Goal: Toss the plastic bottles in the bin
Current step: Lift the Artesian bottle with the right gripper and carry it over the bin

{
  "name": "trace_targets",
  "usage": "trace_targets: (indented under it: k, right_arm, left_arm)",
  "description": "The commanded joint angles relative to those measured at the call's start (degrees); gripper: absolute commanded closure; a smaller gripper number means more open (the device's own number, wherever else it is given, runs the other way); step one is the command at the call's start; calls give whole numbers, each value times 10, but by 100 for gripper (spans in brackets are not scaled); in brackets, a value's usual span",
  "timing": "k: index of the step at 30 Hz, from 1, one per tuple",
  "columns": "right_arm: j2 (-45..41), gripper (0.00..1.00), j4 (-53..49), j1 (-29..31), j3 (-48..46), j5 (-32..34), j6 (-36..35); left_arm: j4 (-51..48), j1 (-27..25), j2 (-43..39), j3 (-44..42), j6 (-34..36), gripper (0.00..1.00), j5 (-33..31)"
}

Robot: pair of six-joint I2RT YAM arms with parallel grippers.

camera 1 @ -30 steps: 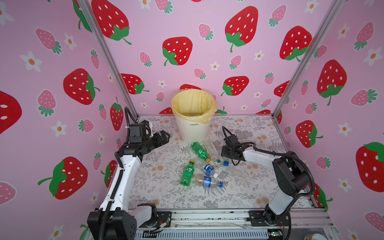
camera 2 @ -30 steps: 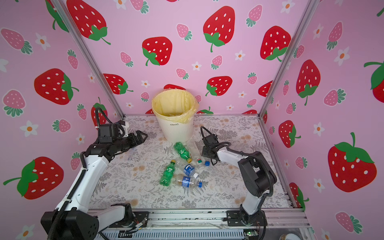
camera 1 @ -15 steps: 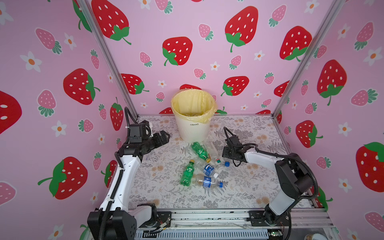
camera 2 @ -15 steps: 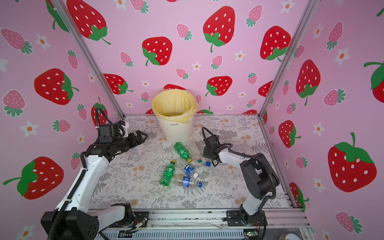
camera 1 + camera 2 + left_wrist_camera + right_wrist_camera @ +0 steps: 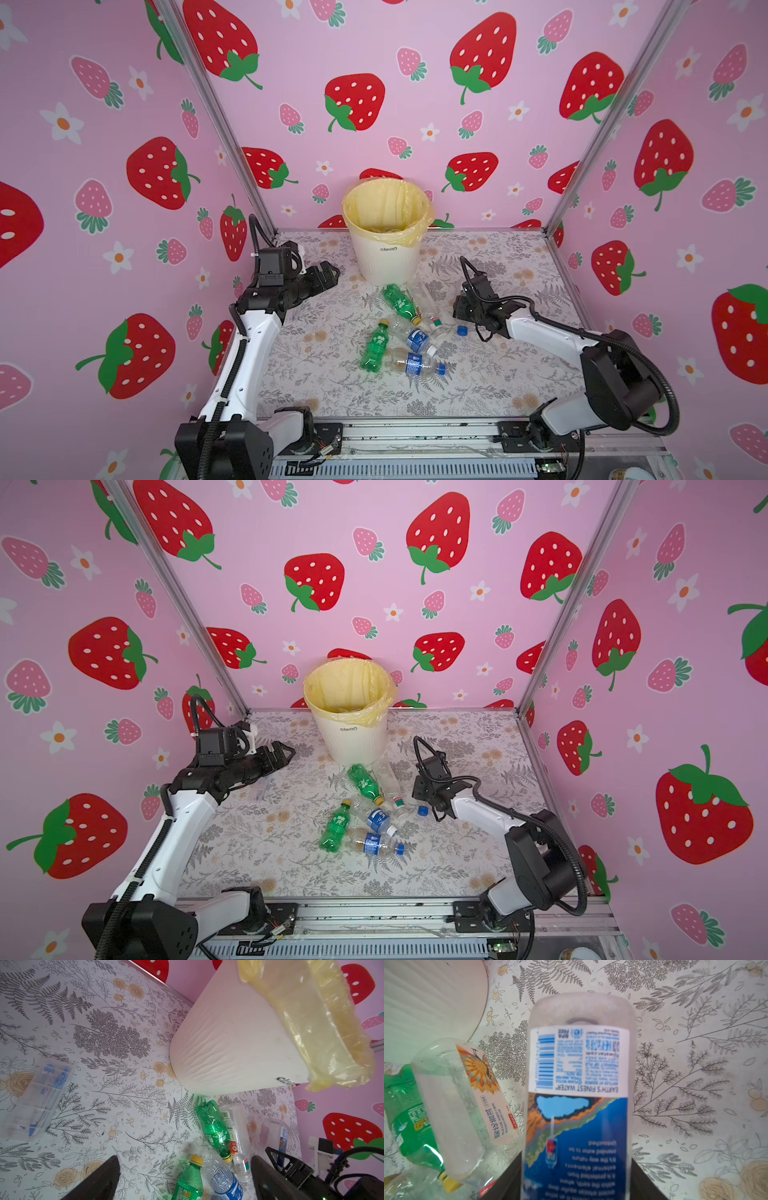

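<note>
In the right wrist view my right gripper (image 5: 576,1178) is shut on a clear plastic bottle with a blue and white label (image 5: 579,1084), one finger against each side. In both top views that gripper (image 5: 459,305) (image 5: 419,787) is low over the table, right of the bottle pile. A blue cap (image 5: 462,331) shows just below it. Lying in the pile are two green bottles (image 5: 400,302) (image 5: 375,349), two clear blue-labelled ones (image 5: 415,338) (image 5: 415,365) and a clear white-labelled one (image 5: 428,303). The white bin (image 5: 388,257) with its yellow liner stands behind them. My left gripper (image 5: 328,272) (image 5: 185,1167) hangs open and empty, left of the bin.
A small clear plastic case with blue parts (image 5: 39,1097) lies on the floral table (image 5: 498,374) below the left arm. Pink strawberry walls close in the table on the left, the back and the right. The arm bases and a metal rail (image 5: 415,440) run along the front edge.
My right gripper has shifted slightly toward the front right with the blue-labelled bottle, its jaws a little tighter. The left arm has stayed still and open.
</note>
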Motion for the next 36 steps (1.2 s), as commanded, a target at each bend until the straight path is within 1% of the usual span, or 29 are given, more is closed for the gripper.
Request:
trace_targets:
  k: [1,5,10,14,19,22,24,28,36]
  right_arm:
    - [-41,38,19,-2,-24,8,-7]
    - [-93,40,44,-3,-56,-2,-14]
    - [-157,41,80,-2,-87,-36,-35]
    - [-191,41,69,-2,-77,-60,-40]
    - [-216,41,54,-3,-55,-73,-51]
    - [-219,41,73,-2,-44,-100,-74]
    - [-209,42,68,-2,-19,-112,-90]
    - [-191,42,51,-2,34,-114,-110]
    - [-167,42,74,-2,105,-129,-131]
  left_arm:
    - [9,3,0,-6,1,0,6]
    - [9,3,3,-6,1,0,6]
    - [11,3,5,-8,-1,0,6]
    - [12,3,10,-8,0,0,8]
    - [11,3,11,-7,-1,0,8]
    - [13,2,10,-9,-1,0,9]
    - [13,3,12,-9,-1,1,9]
    - [11,3,12,-8,0,1,12]
    - [12,3,9,-9,1,0,8]
